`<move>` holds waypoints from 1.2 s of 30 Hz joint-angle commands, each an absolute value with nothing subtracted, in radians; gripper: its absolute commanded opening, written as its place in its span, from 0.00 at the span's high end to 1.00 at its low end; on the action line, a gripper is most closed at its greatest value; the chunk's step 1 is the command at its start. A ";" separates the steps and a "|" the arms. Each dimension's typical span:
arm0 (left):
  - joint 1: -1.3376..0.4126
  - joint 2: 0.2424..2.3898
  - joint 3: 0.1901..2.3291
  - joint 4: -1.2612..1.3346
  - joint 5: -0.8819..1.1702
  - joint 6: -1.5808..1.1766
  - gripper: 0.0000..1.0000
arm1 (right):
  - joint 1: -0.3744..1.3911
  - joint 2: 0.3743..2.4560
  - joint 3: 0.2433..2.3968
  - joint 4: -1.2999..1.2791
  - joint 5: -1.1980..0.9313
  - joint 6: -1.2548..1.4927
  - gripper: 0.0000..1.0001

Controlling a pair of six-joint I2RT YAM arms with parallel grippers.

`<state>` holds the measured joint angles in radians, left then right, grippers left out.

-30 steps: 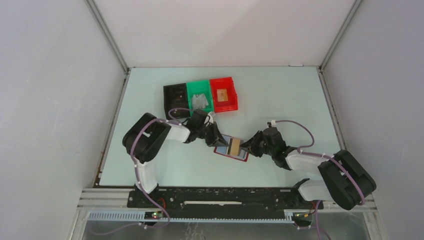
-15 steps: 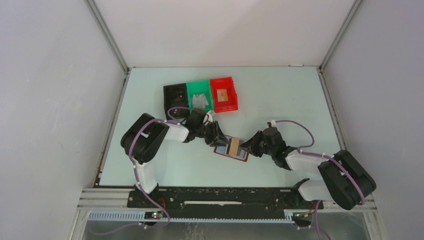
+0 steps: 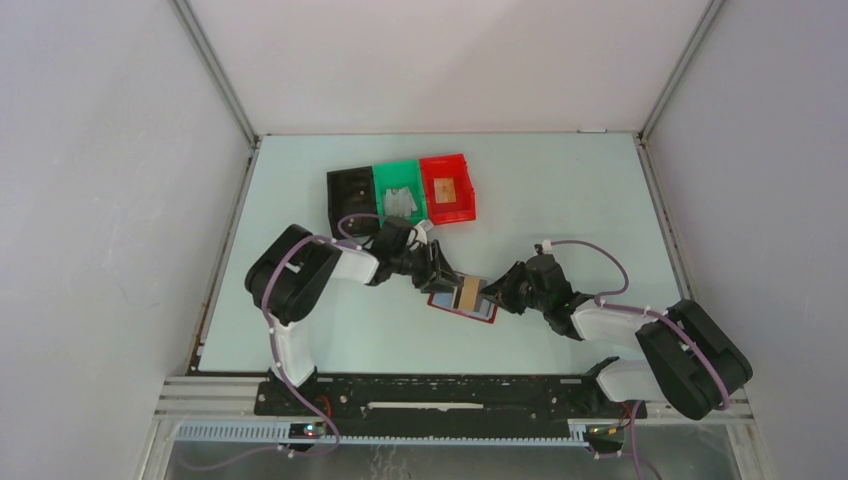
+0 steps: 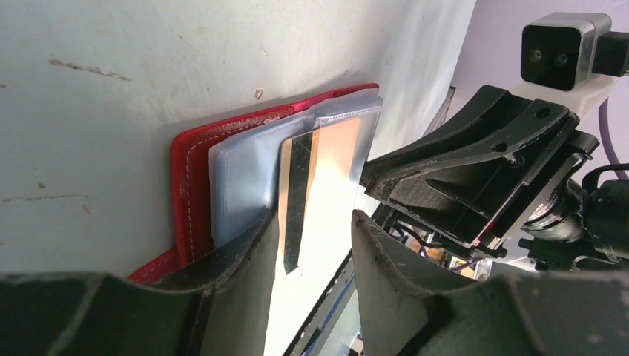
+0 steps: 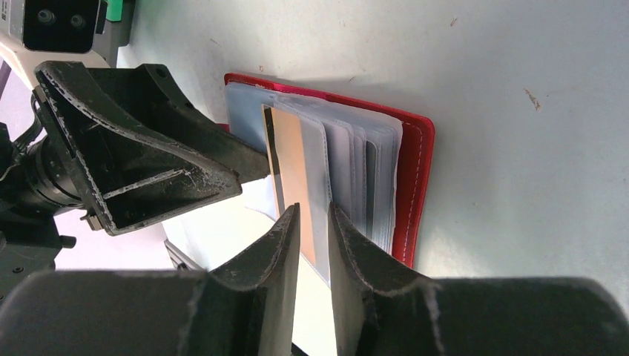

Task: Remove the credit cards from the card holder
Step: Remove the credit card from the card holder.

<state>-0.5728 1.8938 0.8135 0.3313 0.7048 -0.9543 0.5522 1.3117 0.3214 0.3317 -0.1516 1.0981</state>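
Tan card (image 3: 467, 293) upright over wallet (image 3: 478, 312)

My small dark-red folding card holder (image 3: 441, 301) lies open and flat, its clear plastic sleeves (image 5: 348, 156) fanned upward, and a thin tan card (image 5: 293, 167) with a dark stripe along one edge stands partly out of one sleeve, passing between the fingertips of my right gripper (image 5: 313, 213).

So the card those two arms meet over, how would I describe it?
On the pale green table, find where the left end effector and right end effector meet over a small dark-red folding wallet. From its fanned clear plastic sleeves sticks one thin tan card. Only it is tan with a dark stripe along one edge; the sleeves around it are cloudy white.
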 commanded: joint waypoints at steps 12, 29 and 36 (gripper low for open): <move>-0.597 1.913 0.796 0.331 0.685 -0.946 1.00 | 0.563 1.340 0.316 0.307 -0.138 1.085 0.70; -0.578 1.847 0.771 0.285 0.648 -0.918 1.00 | 0.586 1.127 0.328 0.257 -0.092 1.048 0.69; -0.575 1.841 0.774 0.278 0.652 -0.914 1.00 | 0.601 1.235 0.356 0.299 -0.122 1.047 0.69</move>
